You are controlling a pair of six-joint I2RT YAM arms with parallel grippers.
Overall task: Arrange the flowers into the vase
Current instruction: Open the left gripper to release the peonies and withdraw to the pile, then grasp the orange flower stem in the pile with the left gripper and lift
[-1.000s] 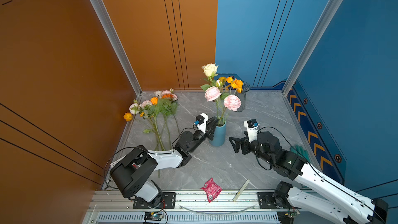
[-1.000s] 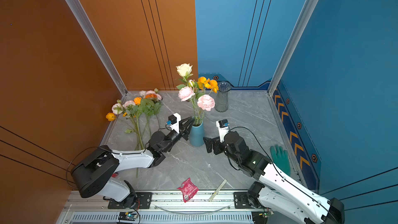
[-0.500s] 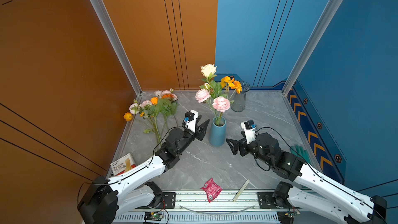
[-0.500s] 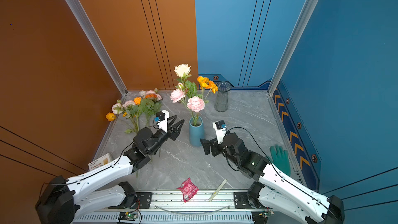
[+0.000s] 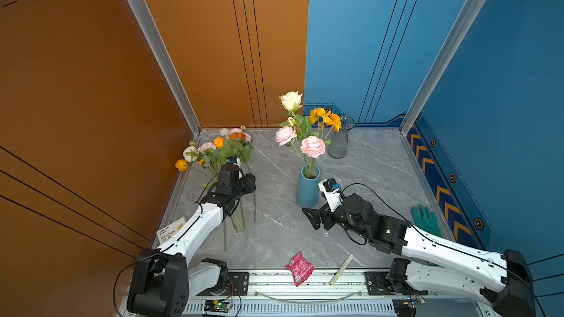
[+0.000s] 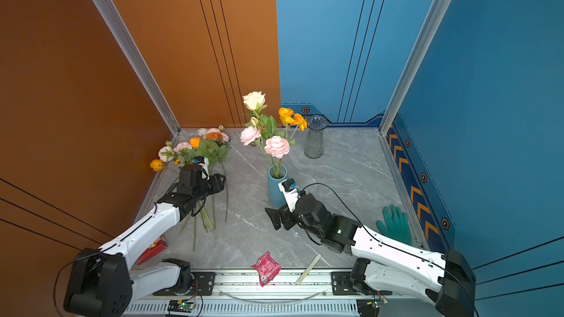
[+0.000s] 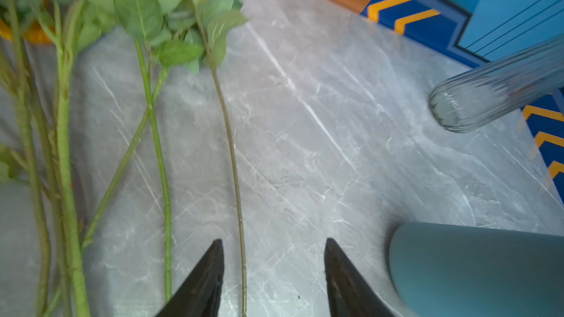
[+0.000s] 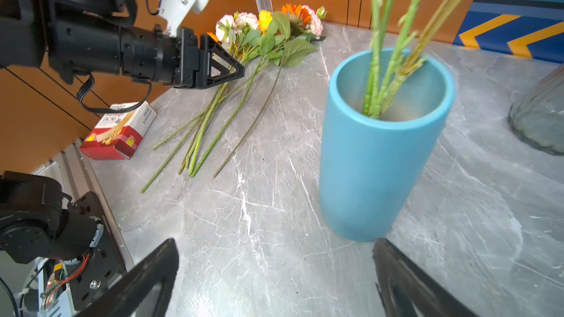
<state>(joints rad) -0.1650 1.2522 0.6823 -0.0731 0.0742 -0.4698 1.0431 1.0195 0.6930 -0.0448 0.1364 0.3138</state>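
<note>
Desk [image 5: 366, 178]: grey marble.
Flowers [image 5: 225, 150]: some lying left, others in the blue vase [image 5: 307, 190].
Box [image 5: 171, 231]: "Bandage".
Left fingers [image 7: 210, 269]: parted, stem between, unclamped.
Right fingers [image 8: 158, 263]: spread wide, empty.

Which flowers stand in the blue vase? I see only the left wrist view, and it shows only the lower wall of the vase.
Observer: In both top views the blue vase holds flowers: one cream bloom, two pink, several orange.
Operator: Where is the right pincer?
Observer: The right pincer is open and empty, well above the table beside the blue vase on its near side.
Operator: Is the glass vase in use?
Observer: No, the glass vase stands upright with no stem in it.
</note>
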